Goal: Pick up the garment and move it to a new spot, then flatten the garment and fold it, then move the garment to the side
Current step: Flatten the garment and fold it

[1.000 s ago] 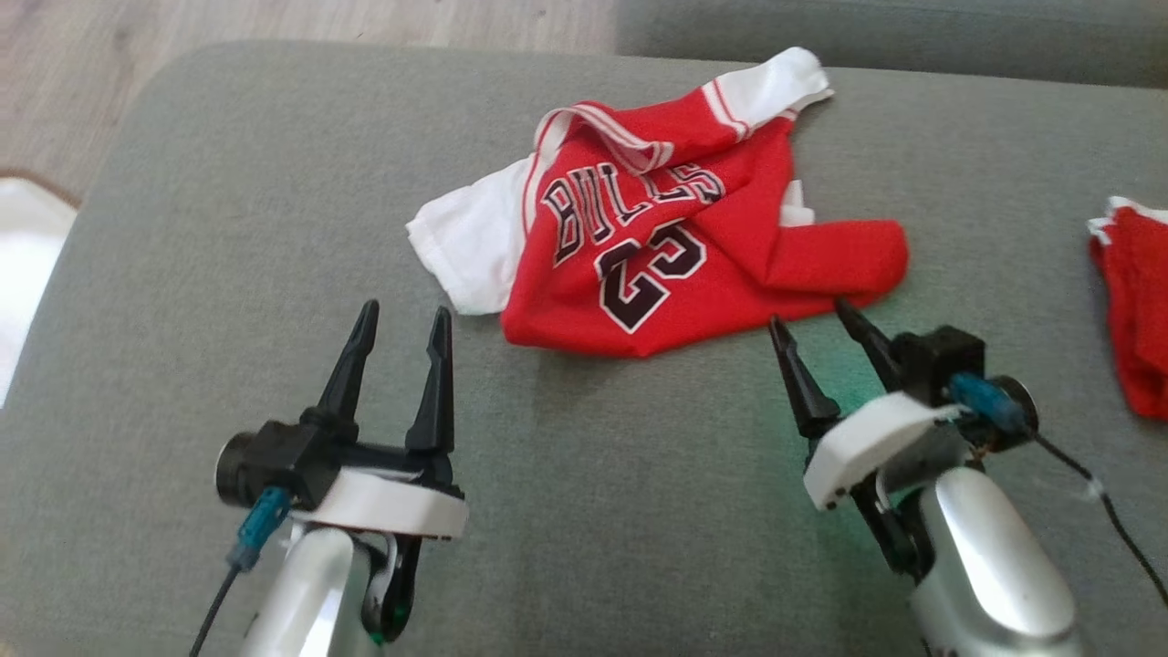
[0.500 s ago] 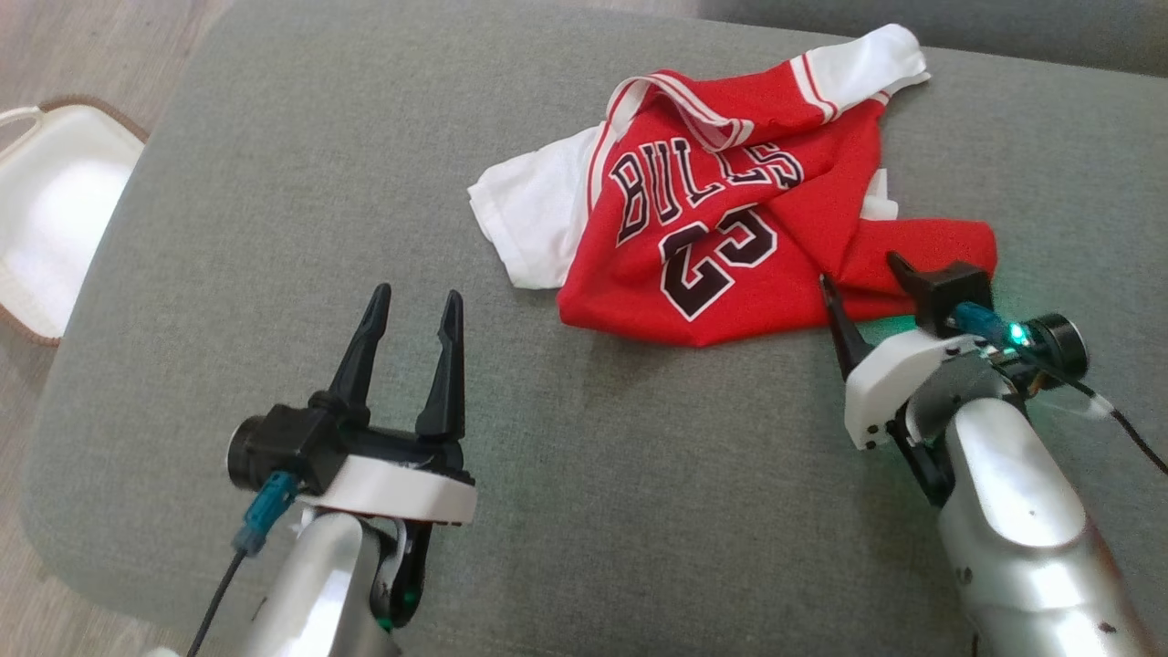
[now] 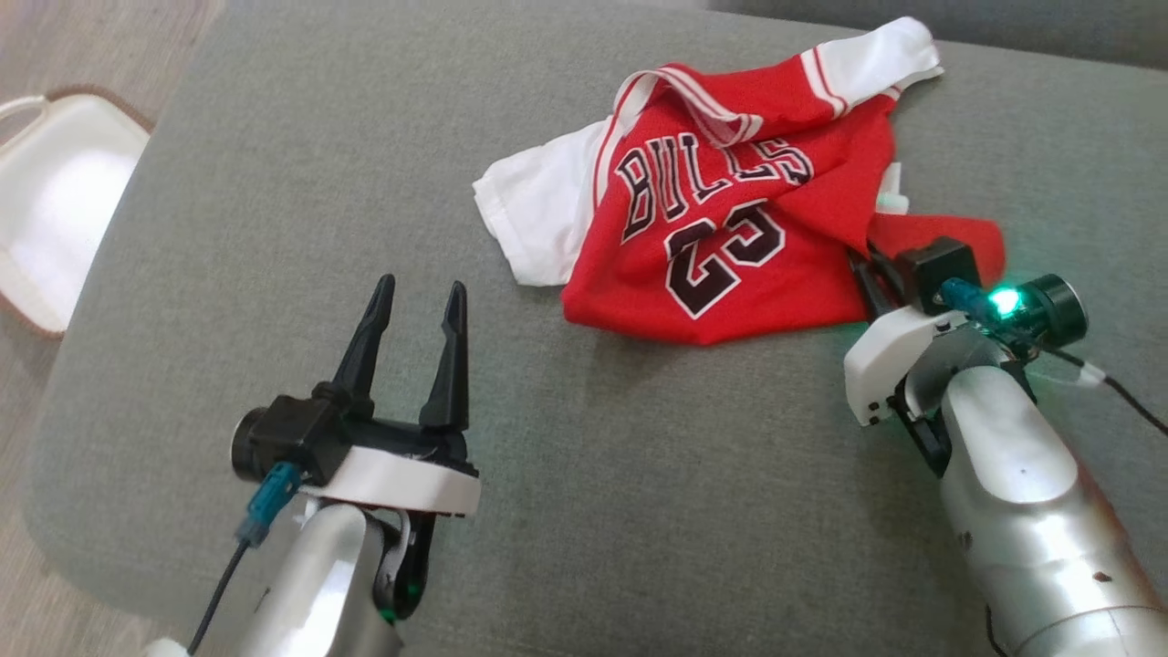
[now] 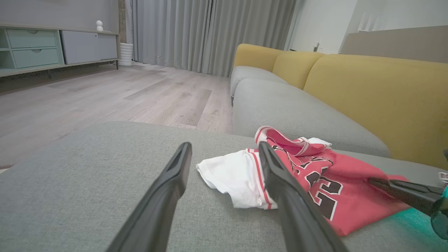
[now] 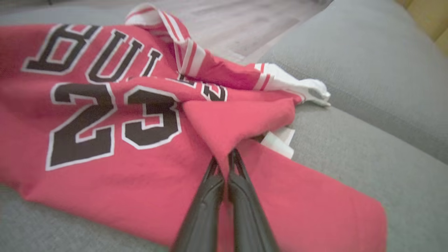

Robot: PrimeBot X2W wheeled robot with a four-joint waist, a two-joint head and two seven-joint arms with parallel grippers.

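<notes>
R gripper (image 5: 224, 157) pinched on jersey (image 3: 721, 246) fold, tips part-hidden, L gripper (image 3: 421, 283) apart

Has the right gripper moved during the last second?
Yes. Against the jersey, the right gripper went forward from just short of its near edge onto the red cloth, and shut on a fold.

Crumpled red jersey (image 3: 730, 274), upper right of the head view

Red body, white sleeves, striped trim, black "BULLS" and "23" facing up but creased. It lies rumpled on the grey cushion (image 3: 274, 228). One white sleeve spreads toward the frame's centre, the other toward the top right, and a red fold peaks at its right edge.
</notes>
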